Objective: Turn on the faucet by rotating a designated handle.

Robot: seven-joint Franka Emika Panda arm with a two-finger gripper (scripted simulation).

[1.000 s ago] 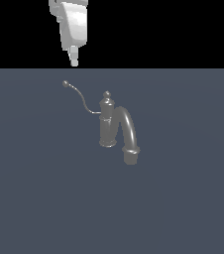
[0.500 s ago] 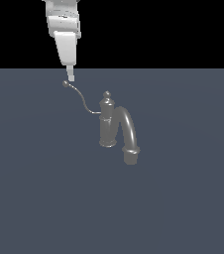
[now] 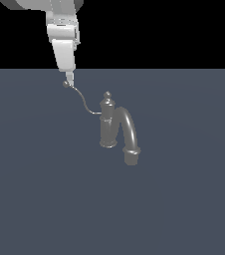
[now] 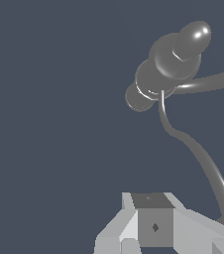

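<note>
One slim lever is all you have to work with. The faucet [image 3: 115, 128] stands near the middle of the grey floor [image 3: 45, 199], and its handle [image 3: 82, 101] sweeps out from the column toward ten o'clock in the exterior view, ending in a small ball tip. Your gripper [image 3: 68, 78] hangs right at that ball, apparently touching it, with its fingers looking pressed together rather than pinching anything. You risk the tip glancing off: the ball is round and the wire thin, so a push aimed slightly high or off-axis could slide past and leave the lever unturned. Coming down harder could jam the lever instead of rotating it.
</note>
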